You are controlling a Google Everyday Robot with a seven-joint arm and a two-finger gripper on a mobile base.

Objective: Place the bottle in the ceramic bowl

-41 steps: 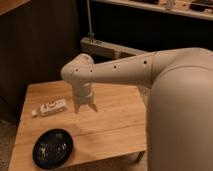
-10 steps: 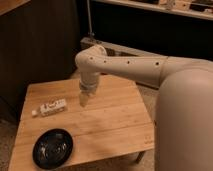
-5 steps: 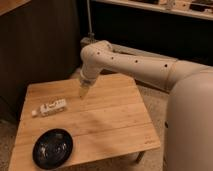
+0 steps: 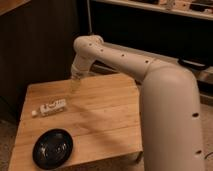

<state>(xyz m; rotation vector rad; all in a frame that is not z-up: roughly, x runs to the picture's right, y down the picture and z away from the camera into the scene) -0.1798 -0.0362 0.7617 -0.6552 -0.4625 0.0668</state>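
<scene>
The jaws have risen toward the table's (image 4: pixel 111 112) far edge.

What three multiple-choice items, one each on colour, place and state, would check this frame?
1. What colour is the bowl?
A) white
B) red
C) black

2. Where is the bottle?
A) on the table, beyond the bowl
B) inside the bowl
C) on the floor

3. With the tool over the table, the bottle is:
A) standing upright
B) lying on its side, untouched
C) lifted off the wood

Answers:
1 C: the bowl is glossy black against the pale wood.
2 A: the bottle rests on bare wood near the left edge, apart from the bowl, which sits at the near corner.
3 B: its long side lies flat on the table, and the tool hangs apart from it, to its right in the view.
</scene>
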